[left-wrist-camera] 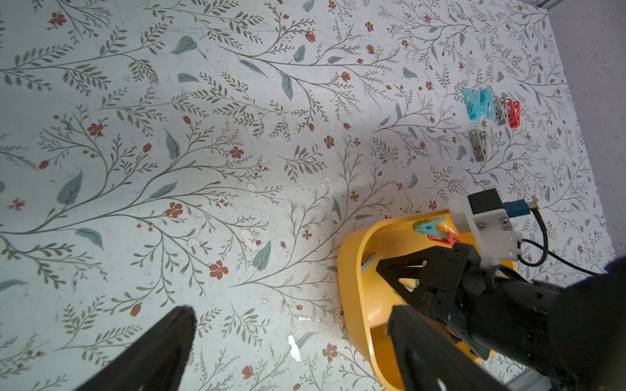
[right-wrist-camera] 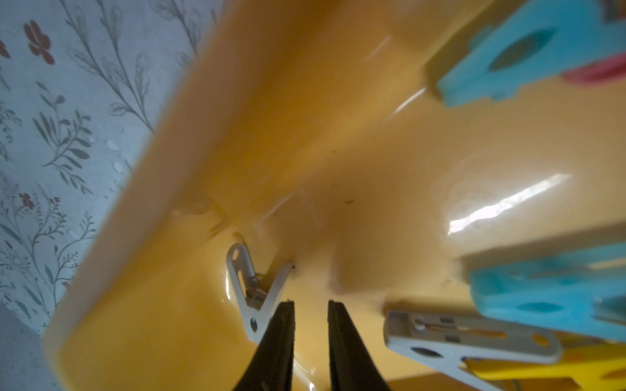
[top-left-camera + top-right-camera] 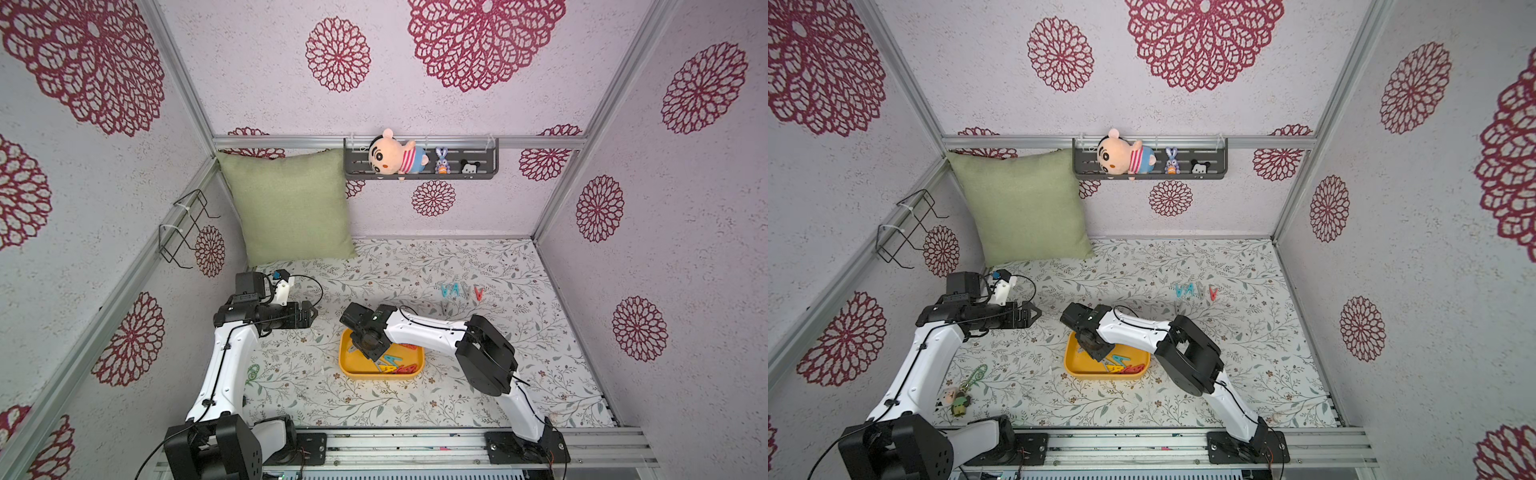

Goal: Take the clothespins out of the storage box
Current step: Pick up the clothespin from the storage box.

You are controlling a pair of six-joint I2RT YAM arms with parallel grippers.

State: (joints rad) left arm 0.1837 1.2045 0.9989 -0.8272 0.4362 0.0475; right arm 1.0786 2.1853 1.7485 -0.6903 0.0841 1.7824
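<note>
Near the near left corner of the tabletop, keychain toys show whole in a top view. Where the left arm covers them, you see only a green loop.

The left end effector hangs wide open over bare tabletop, holding nothing.

The box sits mid-tabletop toward the near edge, with clothespins piled at its right end.

The right end effector is down in its left end. Only the right wrist view shows you the narrow, empty gap between its fingers. A grey pin lies just beside one finger; you cannot tell whether they touch.

Loose pins lie toward the far right corner.
</note>
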